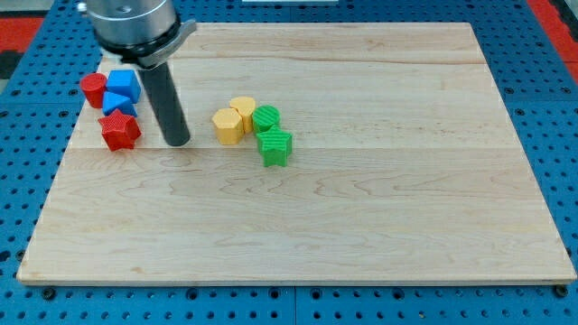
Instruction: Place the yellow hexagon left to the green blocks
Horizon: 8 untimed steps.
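Two yellow blocks sit near the board's middle: a yellow hexagon point(228, 126) and, just behind it to the right, a second yellow block point(243, 109). Two green blocks lie right of them: a round green block point(266, 118) touching the rear yellow block, and a green star-like block point(275, 147) below it. My tip point(178, 142) rests on the board left of the yellow hexagon, with a small gap between them. The rod rises up toward the view's top left.
At the view's left sit a red cylinder point(92, 88), a blue cube point(123, 85), a blue block point(117, 104) and a red star block point(120, 132). The wooden board point(361, 208) lies on a blue perforated table.
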### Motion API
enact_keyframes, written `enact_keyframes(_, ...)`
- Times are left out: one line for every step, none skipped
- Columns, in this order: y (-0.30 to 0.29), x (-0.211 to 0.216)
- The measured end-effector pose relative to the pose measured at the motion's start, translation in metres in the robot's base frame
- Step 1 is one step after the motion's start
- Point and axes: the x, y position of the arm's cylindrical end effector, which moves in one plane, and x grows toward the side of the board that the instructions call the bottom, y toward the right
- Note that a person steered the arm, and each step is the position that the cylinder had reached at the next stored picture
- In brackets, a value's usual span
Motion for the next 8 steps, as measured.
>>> enact_keyframes(0.062,-0.011)
enact_keyframes(0.103,-0.017)
enact_keyframes(0.051,-0.030)
enact_keyframes(0.010,-0.029)
enact_keyframes(0.002,-0.006)
enact_keyframes(0.044,0.063)
enact_keyframes(0.085,0.074)
enact_keyframes(0.094,0.050)
